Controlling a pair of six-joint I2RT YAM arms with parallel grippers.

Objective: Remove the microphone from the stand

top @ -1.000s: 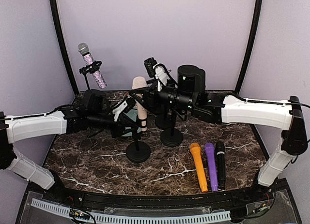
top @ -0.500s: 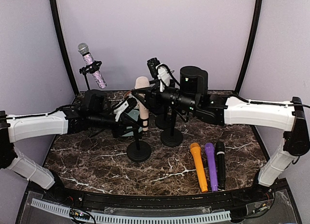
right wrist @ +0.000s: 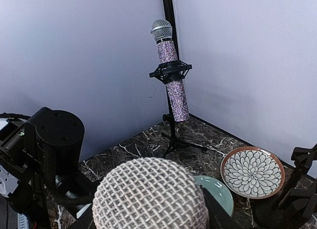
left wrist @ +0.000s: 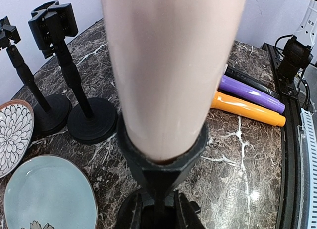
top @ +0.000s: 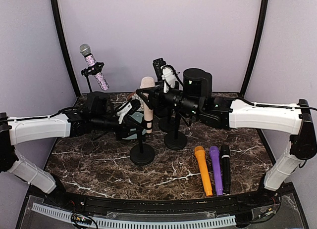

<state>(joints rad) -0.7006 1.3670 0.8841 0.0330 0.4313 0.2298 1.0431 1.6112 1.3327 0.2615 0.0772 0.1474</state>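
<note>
A pale pink microphone (top: 146, 101) with a mesh head (right wrist: 151, 197) stands nearly upright in the black clip (left wrist: 161, 151) of a round-based stand (top: 142, 154). My right gripper (top: 149, 92) comes in from the right and is shut on the microphone's upper body just under the head. My left gripper (left wrist: 158, 211) is shut on the stand's thin stem right below the clip, seen from the left in the top view (top: 134, 116). The microphone's lower end sits inside the clip. Its body fills the upper middle of the left wrist view.
A glittery microphone (top: 94, 67) stands on a tripod at the back left. Two empty stands (top: 175, 139) are just behind. Orange (top: 203, 170), purple (top: 216, 168) and black (top: 225, 167) microphones lie at the front right. A teal plate (left wrist: 47, 195) and a floral plate (right wrist: 252, 172) lie under my left arm.
The right gripper and the microphone's head have shifted slightly right, and the microphone now stands a little more upright. The left gripper keeps its hold on the stem.
</note>
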